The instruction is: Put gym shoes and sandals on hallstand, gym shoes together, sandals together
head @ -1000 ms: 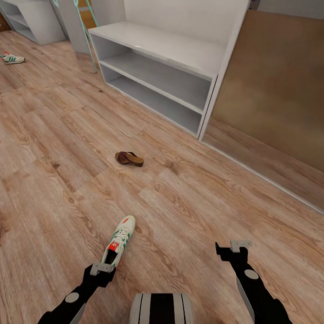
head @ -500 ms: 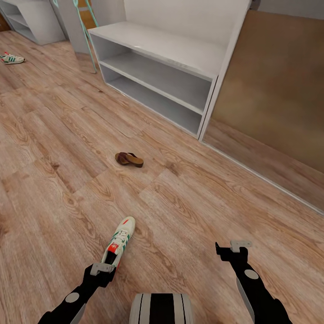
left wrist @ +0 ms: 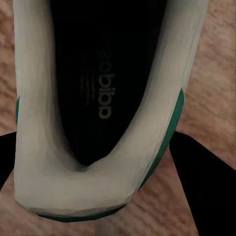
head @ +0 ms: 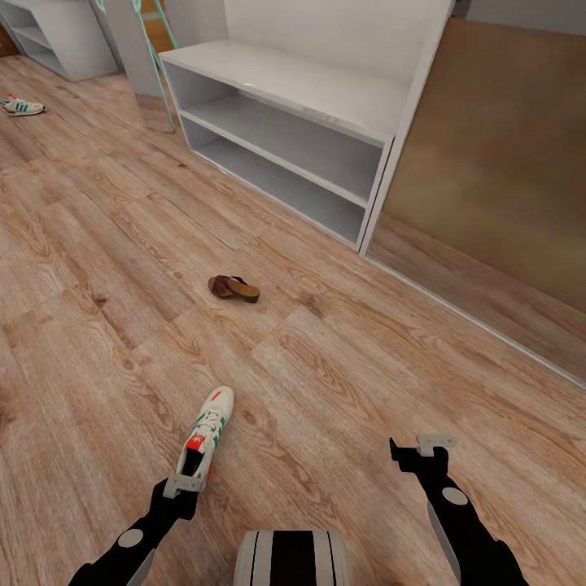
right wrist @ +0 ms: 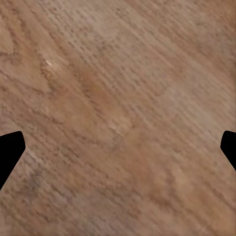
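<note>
A cream-white gym shoe (head: 206,431) with green stripes lies on the wood floor (head: 342,358) just ahead of my left gripper (head: 183,486). In the left wrist view its heel (left wrist: 73,191) sits between the two black fingers (left wrist: 204,187), which press on its sides. My left gripper (left wrist: 96,135) is shut on it. The second gym shoe (head: 22,105) lies far off at the left edge. One brown sandal (head: 233,287) rests on the floor in front of the pale grey hallstand (head: 325,89). My right gripper (head: 423,448) (right wrist: 123,142) hangs open over bare planks.
A low white shelf bench (head: 57,37) stands at the far left, with teal ladder legs (head: 159,57) beside the hallstand. A brown wall panel (head: 496,163) runs along the right. My trunk (head: 293,557) shows at the bottom.
The near gym shoe has shifted left and turned so its heel lines up with my left gripper. The right arm, the sandal and the far shoe have not moved.
</note>
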You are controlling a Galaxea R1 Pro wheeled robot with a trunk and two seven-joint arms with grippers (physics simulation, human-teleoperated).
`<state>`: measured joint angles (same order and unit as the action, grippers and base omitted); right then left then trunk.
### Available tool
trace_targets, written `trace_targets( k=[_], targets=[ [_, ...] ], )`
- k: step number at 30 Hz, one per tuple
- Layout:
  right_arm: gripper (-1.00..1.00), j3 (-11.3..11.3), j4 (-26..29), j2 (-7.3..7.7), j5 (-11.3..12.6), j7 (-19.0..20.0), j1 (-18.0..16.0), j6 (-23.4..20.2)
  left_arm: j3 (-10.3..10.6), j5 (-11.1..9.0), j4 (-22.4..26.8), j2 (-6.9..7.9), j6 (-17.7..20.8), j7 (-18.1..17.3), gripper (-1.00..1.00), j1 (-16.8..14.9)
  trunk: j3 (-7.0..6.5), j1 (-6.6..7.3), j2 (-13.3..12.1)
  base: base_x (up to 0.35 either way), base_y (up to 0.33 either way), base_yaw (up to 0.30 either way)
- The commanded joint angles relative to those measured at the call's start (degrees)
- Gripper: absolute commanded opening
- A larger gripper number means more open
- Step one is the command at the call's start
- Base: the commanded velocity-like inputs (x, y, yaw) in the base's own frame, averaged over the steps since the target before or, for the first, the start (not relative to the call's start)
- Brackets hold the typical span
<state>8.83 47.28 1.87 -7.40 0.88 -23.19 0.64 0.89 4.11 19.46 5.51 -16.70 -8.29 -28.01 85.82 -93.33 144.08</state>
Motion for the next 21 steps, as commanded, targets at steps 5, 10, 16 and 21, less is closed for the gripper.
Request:
trace_targets(
  k=[5,10,16,21],
  targets=[
    [1.0,0.1,0.0,-0.03,-0.6,0.1,0.0,0.1,0.1,0.6,0.0,0.02,-0.3,0.1,-1.0,0.0,0.03,0.01,0.0,0.0,0.0,0.0],
    [1.0,0.1,0.0,-0.03,-0.6,0.1,0.0,0.1,0.1,0.5,0.0,0.02,-0.3,0.1,-1.0,0.0,0.03,0.01,0.0,0.0,0.0,0.0],
    [1.0,0.1,0.0,-0.03,-0.6,0.1,0.0,0.1,0.2,0.5,0.1,0.02,-0.4,0.1,-1.0,0.0,-0.64,0.09,0.0,0.0,0.0,0.0],
    [1.0,-0.1,-0.1,-0.06,-0.7,0.2,0.0,0.1,0.1,0.5,0.1,0.02,-0.4,0.1,-1.0,0.0,-1.74,0.21,-0.1,0.0,0.0,0.0]
  ],
)
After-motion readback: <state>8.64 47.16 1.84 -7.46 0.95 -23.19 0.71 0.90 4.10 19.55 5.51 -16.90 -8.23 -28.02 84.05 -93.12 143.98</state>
